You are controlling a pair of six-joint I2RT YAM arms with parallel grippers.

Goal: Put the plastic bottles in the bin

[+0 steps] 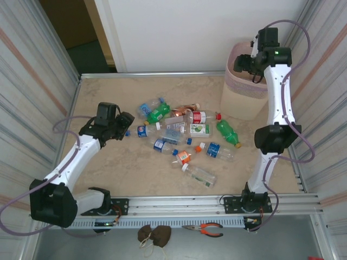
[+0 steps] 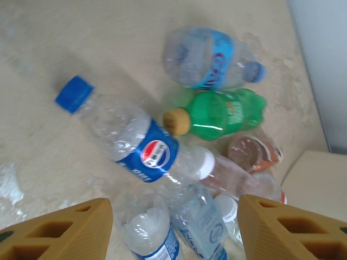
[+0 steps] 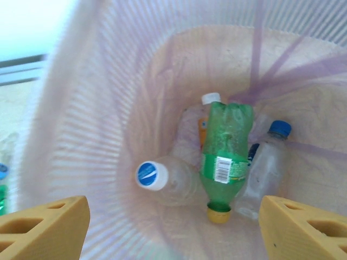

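Several plastic bottles (image 1: 184, 135) lie scattered across the middle of the table. My left gripper (image 1: 126, 120) hovers open at the pile's left end. In the left wrist view its fingers (image 2: 70, 230) straddle two clear blue-labelled bottles (image 2: 200, 222), without touching them. Just beyond lie a Pepsi bottle (image 2: 130, 141) and a green bottle (image 2: 219, 114). My right gripper (image 1: 244, 64) hangs open and empty over the bin (image 1: 244, 100). Inside the bin (image 3: 108, 108) lie a green bottle (image 3: 225, 157), a clear white-capped one (image 3: 152, 175) and a clear blue-capped one (image 3: 268, 157).
Corrugated walls close in the table on the left and right. A metal rail (image 1: 217, 203) runs along the near edge between the arm bases. Orange-handled pliers (image 1: 205, 229) and a brown object (image 1: 153, 234) lie in front of it.
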